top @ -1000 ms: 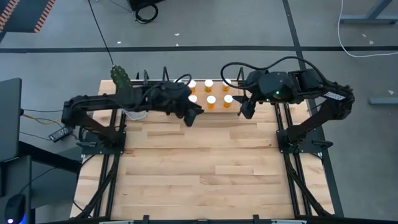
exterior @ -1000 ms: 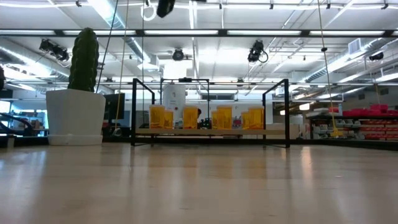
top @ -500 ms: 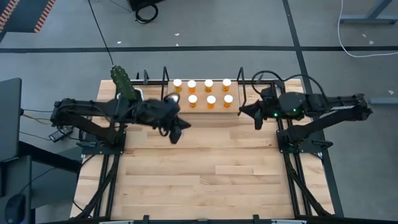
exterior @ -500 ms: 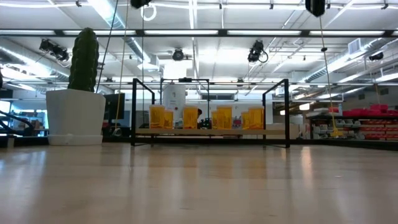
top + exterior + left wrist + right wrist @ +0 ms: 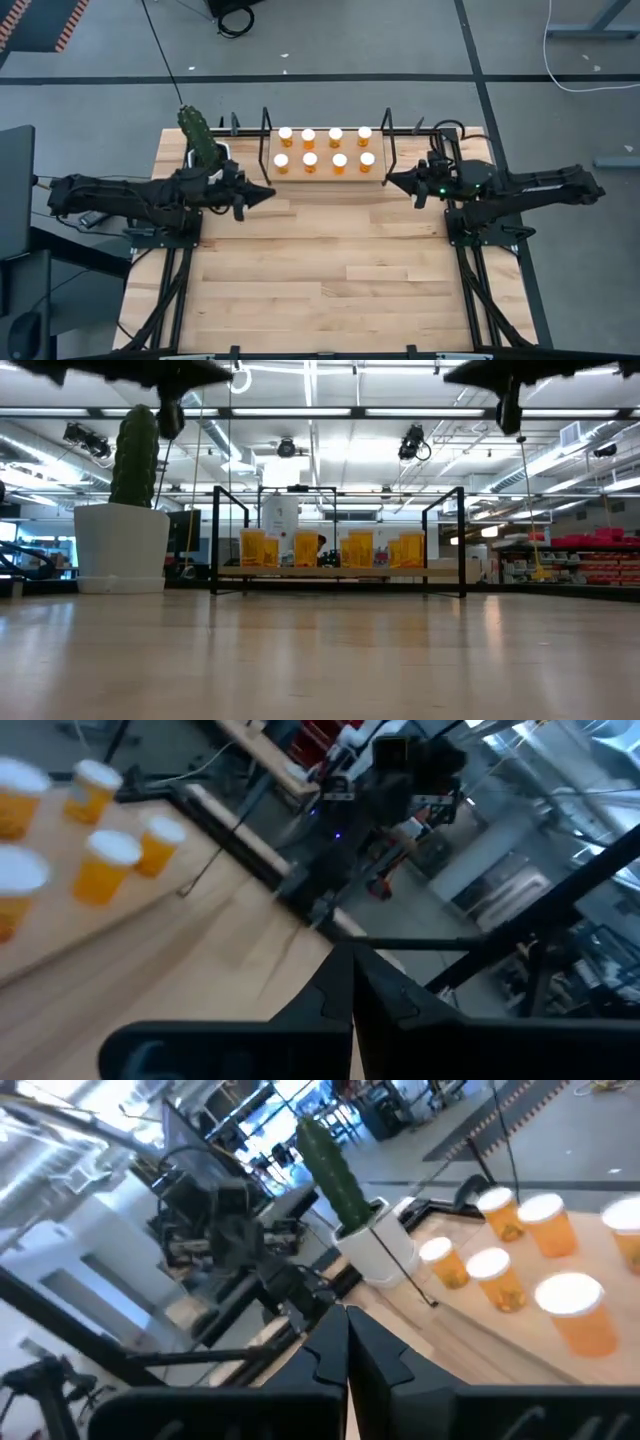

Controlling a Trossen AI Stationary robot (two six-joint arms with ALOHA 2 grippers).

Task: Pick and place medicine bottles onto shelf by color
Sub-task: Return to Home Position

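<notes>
Several orange medicine bottles (image 5: 324,148) with white caps stand upright in two rows on the shelf (image 5: 326,177), a light-wood board between black wire uprights at the table's far edge. They also show in the low view (image 5: 305,548) and in both wrist views (image 5: 110,865) (image 5: 497,1277). My left gripper (image 5: 268,193) hangs level and shut to the left of the shelf, pointing right, with nothing in it. My right gripper (image 5: 390,180) hangs level and shut just right of the shelf, pointing left, also empty. Their joined fingertips show in the wrist views (image 5: 350,955) (image 5: 345,1315).
A white pot with a green cactus (image 5: 200,135) stands left of the shelf at the far left corner, close to my left arm, and it shows tall in the low view (image 5: 122,548). Bare wooden tabletop (image 5: 330,270) stretches from the shelf to the near edge.
My left gripper has drawn back from the front of the shelf toward the table's left edge and has sunk. My right arm has folded down low toward the right edge, its gripper tipping from pointing down to level. Both arms now show along the top of the low view. The bottles have not moved.
</notes>
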